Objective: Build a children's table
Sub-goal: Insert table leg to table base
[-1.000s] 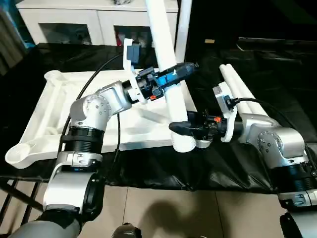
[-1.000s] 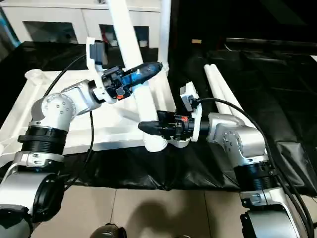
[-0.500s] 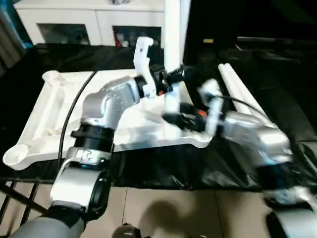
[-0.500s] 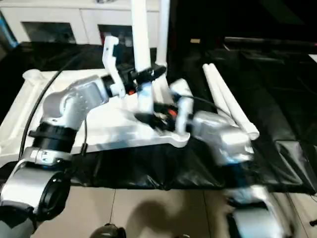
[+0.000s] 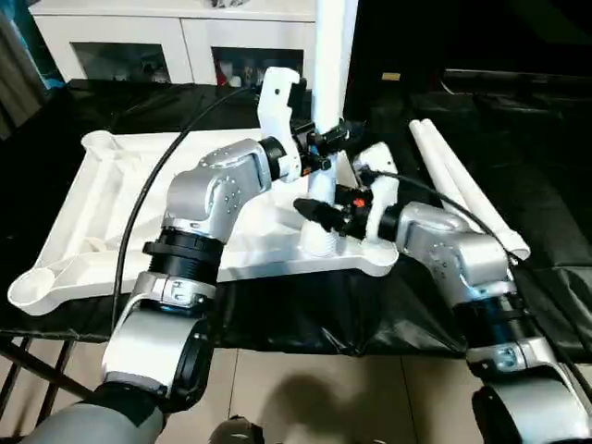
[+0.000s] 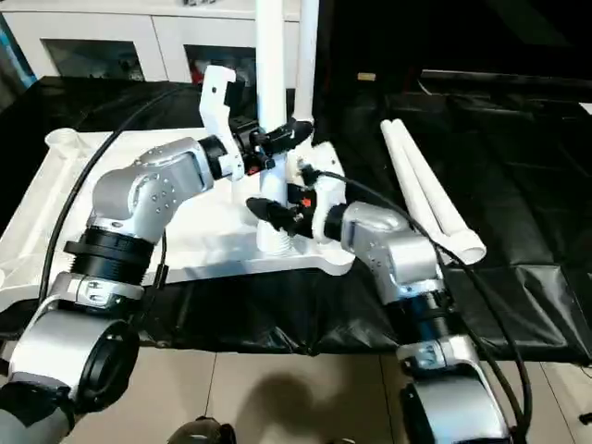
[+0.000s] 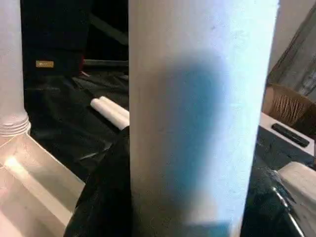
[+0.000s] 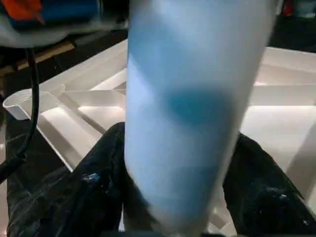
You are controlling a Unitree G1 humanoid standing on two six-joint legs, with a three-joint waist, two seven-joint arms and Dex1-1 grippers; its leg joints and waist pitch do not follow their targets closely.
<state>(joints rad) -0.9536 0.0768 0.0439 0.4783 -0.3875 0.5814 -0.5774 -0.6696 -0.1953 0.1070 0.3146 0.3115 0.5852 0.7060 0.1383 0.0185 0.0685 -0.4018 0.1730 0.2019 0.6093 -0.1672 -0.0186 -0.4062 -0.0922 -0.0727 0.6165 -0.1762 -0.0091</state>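
From my head camera, looking down: a white table top (image 5: 111, 213) lies upside down on a black-covered surface (image 5: 518, 166), ribbed underside facing up. A white leg (image 5: 329, 83) stands upright at the top's near right corner, its foot left of the corner socket (image 5: 319, 242). My left gripper (image 5: 326, 148) reaches in from the left and grasps this leg partway up, one black finger on each side. My right gripper (image 5: 313, 213) comes in from the right and grasps the same leg lower down, just above its foot. A second leg (image 6: 308, 55) stands upright just behind the first. Two spare legs (image 5: 462, 180) lie side by side on the black cover to my right, well apart from both grippers. A white cabinet (image 5: 139, 42) stands behind.

From my left wrist: the leg (image 7: 197, 118) stands close between my dark fingers (image 7: 106, 192), which touch its sides. The spare legs (image 7: 111, 111) lie beyond.

From my right wrist: the leg (image 8: 192, 108) sits between my black fingers (image 8: 74, 192), clasped on both sides, with the ribbed top (image 8: 89, 108) behind it.
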